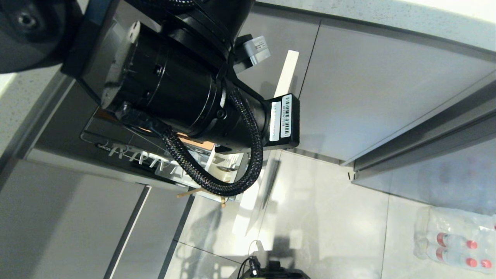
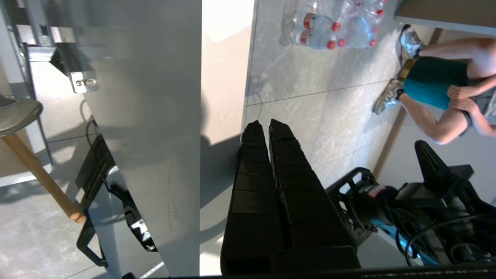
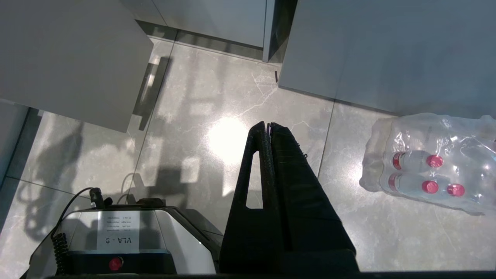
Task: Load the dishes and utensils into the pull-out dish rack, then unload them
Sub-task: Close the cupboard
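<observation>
A kitchen floor of pale grey marbled tiles (image 3: 217,128) is seen, bordered by flat grey cabinet fronts (image 1: 387,85). In the head view most of the frame is filled by the black left arm (image 1: 174,77), and behind it the pull-out dish rack (image 1: 162,159) is partly visible, drawn out from the cabinets, with a row of white plate prongs on chrome wire and its narrow pale front panel standing on edge. The tips of the chopsticks (image 1: 190,192) are seen poking out past the arm's braided cable, near the rack's outer end; what they rest in cannot be told. The bowl, plate and fork cannot be made out.

In the left wrist view the left gripper (image 2: 261,126) is shown with its 2 fingers pressed together and nothing between them. Against the side of the fingers, the rack's pale front panel (image 2: 155,135) rises. Well beyond the fingertips a shrink-wrapped pack of red-capped water bottles (image 2: 329,23) lies on the floor, and a seated person's legs (image 2: 426,100) are seen off to one side.

The right gripper (image 3: 267,126) is held over bare floor, its fingers likewise closed on nothing, with the bottle pack off to 1 side and the robot's base (image 3: 128,232) close behind the fingers.
</observation>
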